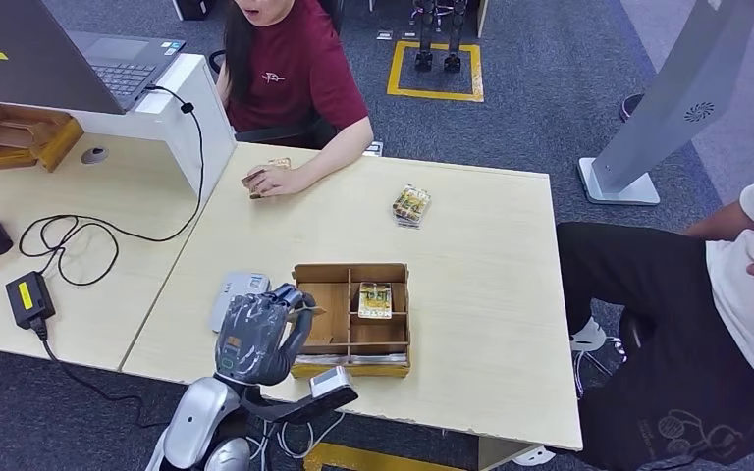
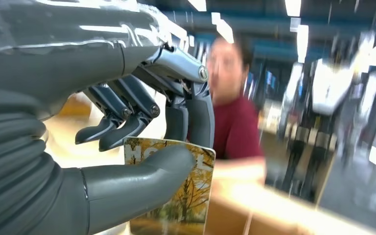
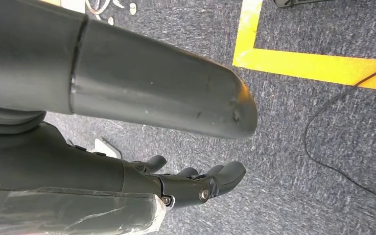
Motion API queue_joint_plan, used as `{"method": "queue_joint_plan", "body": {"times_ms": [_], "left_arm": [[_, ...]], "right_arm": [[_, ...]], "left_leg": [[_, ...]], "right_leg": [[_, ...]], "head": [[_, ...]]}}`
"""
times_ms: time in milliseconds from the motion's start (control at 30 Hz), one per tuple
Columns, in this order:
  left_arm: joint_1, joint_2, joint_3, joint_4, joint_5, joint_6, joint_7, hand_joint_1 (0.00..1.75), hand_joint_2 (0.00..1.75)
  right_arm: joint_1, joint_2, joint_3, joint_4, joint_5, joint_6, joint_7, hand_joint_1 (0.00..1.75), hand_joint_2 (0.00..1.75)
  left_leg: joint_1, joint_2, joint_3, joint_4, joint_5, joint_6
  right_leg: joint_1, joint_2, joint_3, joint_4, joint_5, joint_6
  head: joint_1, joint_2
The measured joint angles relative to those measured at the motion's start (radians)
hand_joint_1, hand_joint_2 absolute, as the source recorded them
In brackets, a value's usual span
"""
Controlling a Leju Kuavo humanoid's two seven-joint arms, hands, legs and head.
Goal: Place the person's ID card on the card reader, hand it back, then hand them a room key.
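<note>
My left hand (image 1: pixel 255 337) is raised above the table's front edge, just left of the wooden compartment box (image 1: pixel 351 343). It pinches a room key card (image 2: pixel 192 195) with an autumn-tree picture between the thumb and fingers. One more key card (image 1: pixel 374 299) lies in the box. The white card reader (image 1: pixel 233 294) sits on the table behind my hand, partly hidden by it. A person in a dark red shirt (image 1: pixel 293 69) sits across the table, holding a small card (image 1: pixel 255 179) against the tabletop. My right hand (image 3: pixel 198 183) hangs over the carpet with nothing in it.
A stack of cards (image 1: pixel 411 205) lies near the table's far edge. A laptop (image 1: pixel 69 54) sits on a raised white shelf at the left, with cables and a black adapter (image 1: pixel 29 295) on the adjoining table. Another seated person (image 1: pixel 707 294) is at the right edge.
</note>
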Motion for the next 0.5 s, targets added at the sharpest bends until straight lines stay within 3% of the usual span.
{"method": "queue_joint_plan", "body": {"times_ms": [300, 500], "left_arm": [[-0.085, 0.003, 0.007, -0.167, -0.071, -0.010, 0.083, 1.75, 1.75], [-0.155, -0.005, 0.113, -0.157, -0.083, -0.028, 0.137, 1.75, 1.75]], "right_arm": [[-0.001, 0.000, -0.001, 0.000, 0.017, 0.002, 0.001, 0.00, 0.00], [-0.002, 0.000, 0.005, 0.000, 0.029, 0.008, -0.001, 0.00, 0.00]], "left_leg": [[0.000, 0.000, 0.000, 0.000, 0.000, 0.000], [0.000, 0.000, 0.000, 0.000, 0.000, 0.000]], "right_leg": [[0.000, 0.000, 0.000, 0.000, 0.000, 0.000], [0.000, 0.000, 0.000, 0.000, 0.000, 0.000]], "head": [[0.000, 0.000], [0.000, 0.000]]}}
